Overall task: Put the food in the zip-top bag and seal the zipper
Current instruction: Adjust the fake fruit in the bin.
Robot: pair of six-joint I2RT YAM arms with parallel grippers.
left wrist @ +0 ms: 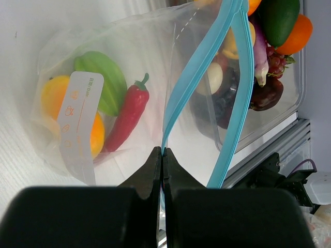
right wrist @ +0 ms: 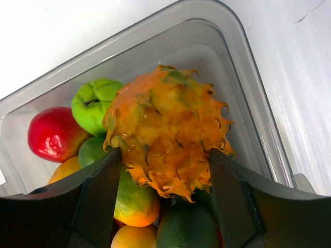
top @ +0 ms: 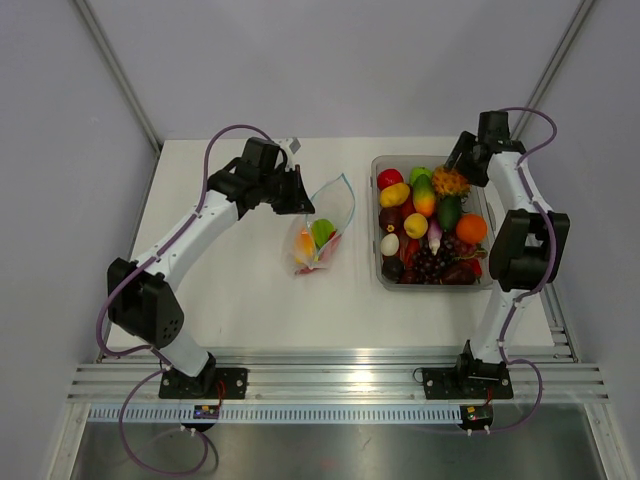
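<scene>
The clear zip-top bag (top: 322, 228) lies mid-table with its mouth toward the tub. It holds a green fruit (left wrist: 103, 77), a red chilli (left wrist: 129, 111) and an orange fruit (left wrist: 54, 93). My left gripper (top: 300, 195) is shut on the bag's light-blue zipper (left wrist: 191, 77) at the left lip of the mouth, which gapes open; the jaws (left wrist: 163, 152) pinch the strip. My right gripper (top: 460, 158) is over the tub's far corner. Its fingers (right wrist: 164, 155) press both sides of an orange spiky fruit (right wrist: 165, 119) that sits on the other food (top: 430, 230).
A rigid clear tub (top: 376, 215) full of toy fruits and vegetables stands right of the bag, close to its mouth. A red apple (right wrist: 54, 134) and green apple (right wrist: 95, 101) lie beside the spiky fruit. The tub wall (right wrist: 227, 62) is close behind it.
</scene>
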